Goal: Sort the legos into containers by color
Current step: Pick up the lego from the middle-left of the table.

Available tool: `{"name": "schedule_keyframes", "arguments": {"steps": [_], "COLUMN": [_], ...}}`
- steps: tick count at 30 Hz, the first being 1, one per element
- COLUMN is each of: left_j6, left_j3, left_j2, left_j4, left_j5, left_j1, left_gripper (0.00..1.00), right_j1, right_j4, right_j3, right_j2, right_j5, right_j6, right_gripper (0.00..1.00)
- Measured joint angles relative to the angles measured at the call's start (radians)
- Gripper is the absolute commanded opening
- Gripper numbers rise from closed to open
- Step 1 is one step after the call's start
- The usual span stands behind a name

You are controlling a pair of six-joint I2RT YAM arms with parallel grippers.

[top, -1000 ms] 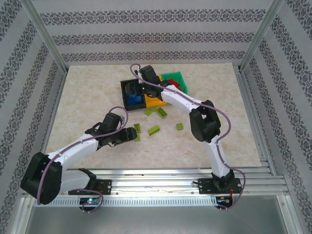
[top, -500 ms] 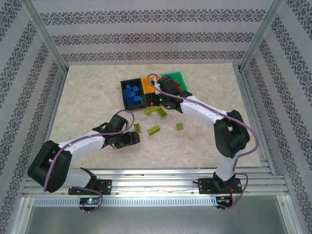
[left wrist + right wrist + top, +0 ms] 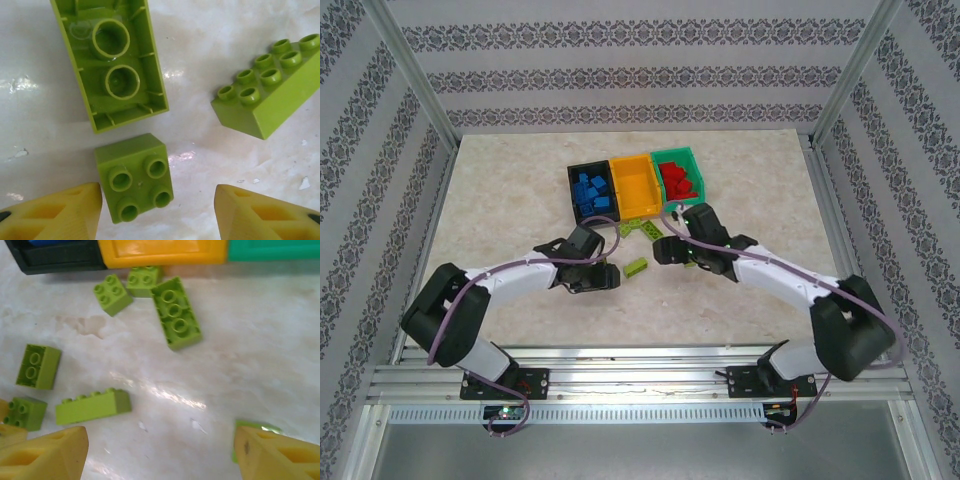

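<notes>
Top view
- Containers: standing side by side at the far middle of the table point(image 3: 500, 200) – black bin point(image 3: 571, 190), orange-yellow bin point(image 3: 635, 187), teal bin point(image 3: 672, 153).
- Blue legos point(image 3: 592, 192): lying in the black bin.
- Red legos point(image 3: 680, 180): lying in the teal bin.
- Lime legos point(image 3: 637, 266): lying loose on the table in front of the bins.
- Left gripper point(image 3: 610, 278): reaching low, just left of a lime lego.
- Right gripper point(image 3: 665, 250): hovering low in front of the teal bin.

Left wrist view
- Left fingers point(image 3: 55, 212): standing apart, not clamping; left one at the edge of the four-stud lego point(image 3: 134, 177), right one well clear.
- Upturned lego point(image 3: 112, 60): lying just beyond it, hollow side up.
- Eight-stud lego point(image 3: 270, 85): resting to the right, apart.

Right wrist view
- Right fingers point(image 3: 45, 455): spreading wide – gripping nothing.
- Long lime lego point(image 3: 92, 406): lying on the table near the left finger.
</notes>
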Motion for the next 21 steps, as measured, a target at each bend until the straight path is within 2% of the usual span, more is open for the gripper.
{"name": "schedule_keyframes", "arguments": {"steps": [4,7,11,13,21], "left_j6": [0.010,0.019,0.039,0.047,0.061], "left_j3": [0.018,0.045,0.090,0.105,0.175], "left_j2": [0.032,0.061,0.093,0.103,0.110], "left_j4": [-0.023,-0.051,-0.109,-0.116,-0.140], "left_j5": [-0.019,-0.040,-0.079,-0.090,-0.117], "left_j1": [-0.008,-0.017,-0.034,-0.045,-0.084], "left_gripper": [0.58,0.53,0.42,0.36,0.34], "right_j1": [-0.051,-0.095,-0.161,-0.192,-0.253], "right_j4": [0.001,-0.003,-0.015,-0.021,-0.021], "right_j3": [-0.093,-0.156,-0.231,-0.262,-0.352], "right_j2": [-0.129,-0.218,-0.308,-0.336,-0.360], "right_j5": [0.017,0.020,0.018,0.015,-0.019], "right_j6": [0.003,0.008,0.019,0.022,0.027], "right_gripper": [0.77,0.76,0.77,0.77,0.77]}}
